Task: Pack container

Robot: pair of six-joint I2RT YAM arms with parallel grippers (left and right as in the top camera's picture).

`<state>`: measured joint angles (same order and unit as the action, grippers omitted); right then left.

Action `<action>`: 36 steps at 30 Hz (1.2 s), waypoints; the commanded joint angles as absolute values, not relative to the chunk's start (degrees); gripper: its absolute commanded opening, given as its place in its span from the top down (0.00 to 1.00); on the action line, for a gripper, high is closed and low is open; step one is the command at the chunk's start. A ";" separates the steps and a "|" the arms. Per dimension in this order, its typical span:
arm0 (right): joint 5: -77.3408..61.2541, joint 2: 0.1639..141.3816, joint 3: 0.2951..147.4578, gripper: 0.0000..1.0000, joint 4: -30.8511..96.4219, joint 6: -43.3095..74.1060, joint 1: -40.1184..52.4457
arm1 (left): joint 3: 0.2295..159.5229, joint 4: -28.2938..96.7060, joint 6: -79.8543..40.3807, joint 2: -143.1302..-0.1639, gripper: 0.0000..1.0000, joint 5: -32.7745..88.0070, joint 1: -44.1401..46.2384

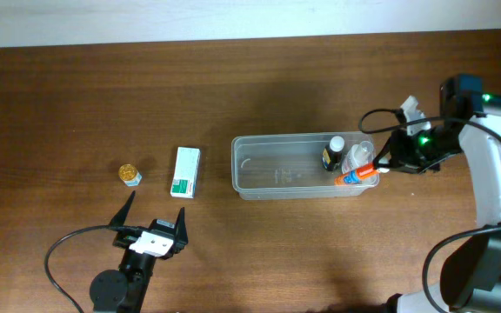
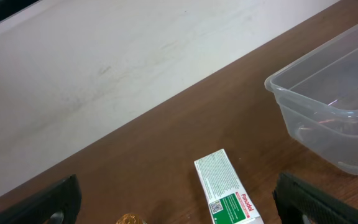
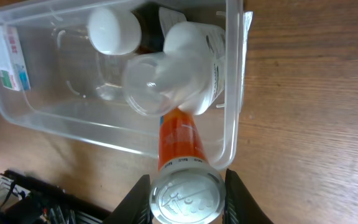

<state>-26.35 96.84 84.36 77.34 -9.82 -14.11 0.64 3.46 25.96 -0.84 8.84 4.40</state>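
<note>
Right gripper (image 3: 186,200) is pinching the orange tube (image 3: 178,140) across the container (image 3: 234,93) rim. I'm advising tipping it fully inside before releasing. Left gripper (image 1: 156,207) is sitting spread.

The left arm (image 1: 133,265) lies low, its wrist level, with the left fingers (image 1: 127,211) spread wide apart and pointing away from its base. In the left wrist view their dark tips show at the two bottom corners. The white-shelled right arm (image 1: 494,174) bends in from the right side. The right fingers (image 3: 236,198) press from both sides on the silver end of a tube (image 3: 178,140), which is held between them.
</note>
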 commanded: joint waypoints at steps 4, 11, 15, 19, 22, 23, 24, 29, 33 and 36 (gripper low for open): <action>-23.05 97.12 89.49 0.77 81.12 -10.26 -13.61 | 0.51 3.73 26.28 -0.34 0.01 9.65 4.05; -16.71 97.12 90.02 0.77 81.28 -7.90 -9.58 | 0.51 3.73 26.28 -0.34 0.01 9.67 4.05; -9.54 97.12 91.37 0.77 81.65 -4.82 -4.91 | 0.51 3.73 26.26 -0.34 0.01 9.67 4.05; -4.47 97.12 92.05 0.77 81.78 -2.33 -0.23 | 0.51 3.73 26.26 -0.34 0.01 9.65 4.05; 0.82 97.12 92.05 0.77 82.41 0.78 2.37 | 0.51 3.73 26.26 -0.34 0.01 9.67 4.05; 1.80 97.12 92.05 0.77 82.65 1.23 3.03 | 0.51 3.73 26.26 -0.34 0.01 9.65 4.05; 2.55 97.12 92.05 0.77 82.83 1.83 3.57 | 0.51 3.73 26.26 -0.34 0.01 9.67 4.05; 3.36 97.12 92.05 0.77 82.94 2.04 5.04 | 0.51 3.73 26.26 -0.34 0.01 9.65 4.05; 3.31 97.12 92.05 0.77 82.15 2.24 5.23 | 0.51 3.73 26.26 -0.34 0.01 9.65 4.05; 3.31 97.12 92.05 0.76 81.84 2.24 5.23 | 0.51 3.73 26.26 -0.34 0.01 9.67 4.05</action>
